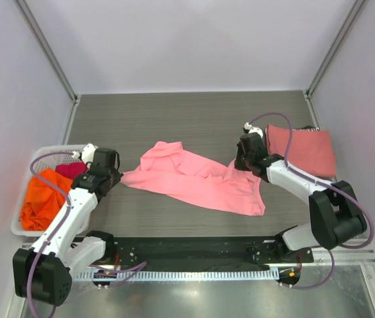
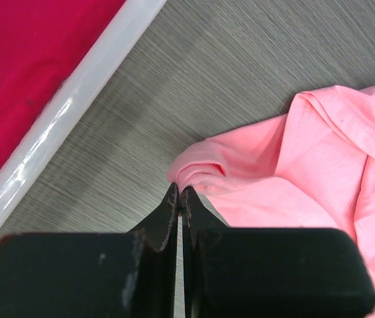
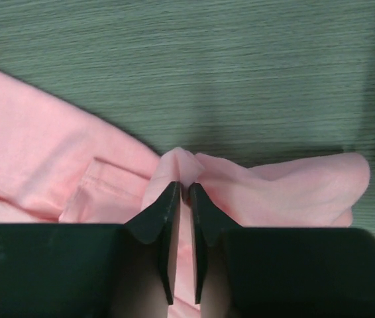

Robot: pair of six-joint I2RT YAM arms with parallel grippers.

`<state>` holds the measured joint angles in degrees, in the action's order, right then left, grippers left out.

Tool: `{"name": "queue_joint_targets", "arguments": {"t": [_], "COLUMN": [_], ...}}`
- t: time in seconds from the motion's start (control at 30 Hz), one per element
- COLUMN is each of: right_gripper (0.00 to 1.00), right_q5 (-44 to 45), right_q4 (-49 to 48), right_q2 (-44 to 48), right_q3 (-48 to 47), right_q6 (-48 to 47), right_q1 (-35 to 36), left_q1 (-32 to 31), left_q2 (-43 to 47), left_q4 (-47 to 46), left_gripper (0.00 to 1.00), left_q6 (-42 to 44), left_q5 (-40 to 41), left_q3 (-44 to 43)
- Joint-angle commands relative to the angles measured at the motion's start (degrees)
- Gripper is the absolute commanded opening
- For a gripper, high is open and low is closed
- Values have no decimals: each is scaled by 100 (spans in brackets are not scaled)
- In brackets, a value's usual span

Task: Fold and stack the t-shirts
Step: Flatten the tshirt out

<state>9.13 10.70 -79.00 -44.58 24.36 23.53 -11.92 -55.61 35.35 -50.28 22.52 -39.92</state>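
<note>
Nearest the arm bases, the left tool (image 2: 179,193) is clamping its jaws together on the left edge of the light pink t-shirt (image 1: 194,175), and the right tool (image 3: 182,189) is pinching a fold of the same garment at its right edge, jaws nearly together on the cloth. The shirt is lying crumpled and unfolded across the middle of the table (image 1: 194,119) between both tools. At left, the white basket (image 1: 16,228) is holding an orange t-shirt (image 1: 42,202) and a magenta t-shirt (image 1: 71,169), both judged to be awaiting folding. Further right, a salmon-red t-shirt (image 1: 307,149) is lying folded, starting the stack. The grey wood-grain surface is ending at plain white walls (image 1: 194,40).
</note>
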Motion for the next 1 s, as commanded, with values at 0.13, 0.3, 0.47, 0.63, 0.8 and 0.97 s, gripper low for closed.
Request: {"name": "queue_joint_targets", "arguments": {"t": [0.13,0.3,0.47,0.63,0.8,0.97], "right_gripper": [1,1,1,1,1,1], "right_q5": [-42,-148,-183,-542,-1236,-1773], "right_q4": [-481,-490,-17,292,880,1601], "right_q2": [-511,-204,253,578,737,1166], "right_q3": [-271,-279,-867,-1939,-3597,-4787], "right_q6": [34,-36,-212,-186,-168,-300], "right_q1": [-191,-191,-296,-594,-937,-999], "left_q1": [6,-3,-3,146,524,595], "left_q2": [7,33,-212,-511,-968,-837], "left_q4": [-257,-310,-380,-293,488,1500], "left_gripper": [0,0,0,0,0,0], "left_q6": [71,62,-34,-87,202,677], "left_q5": [94,86,-55,-239,-521,-556], "left_q3": [55,99,-103,-1040,-2798,-4634]}}
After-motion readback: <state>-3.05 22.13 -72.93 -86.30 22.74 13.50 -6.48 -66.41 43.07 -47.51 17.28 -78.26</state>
